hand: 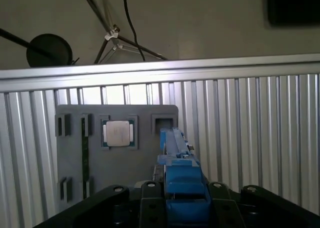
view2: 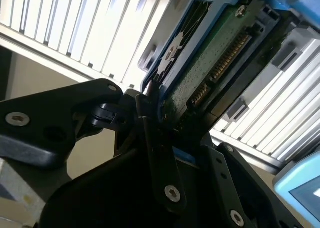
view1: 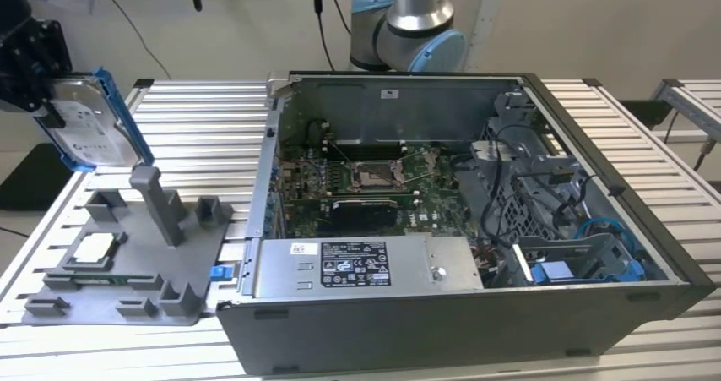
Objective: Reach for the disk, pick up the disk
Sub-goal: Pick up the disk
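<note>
Disk [view1: 96, 132] clamped in gripper [view1: 47, 102] — above grey fixture [view1: 124, 271].

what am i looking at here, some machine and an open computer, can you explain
It is one robot arm working at a slatted metal table. The exterior view is taken by a camera off the arm; both wrist views come from cameras riding on it. On the table stand an open computer case and a grey tray with a small square chip. The gripper is shut on the disk, a silver hard drive with blue rails, held above the tray.
</note>
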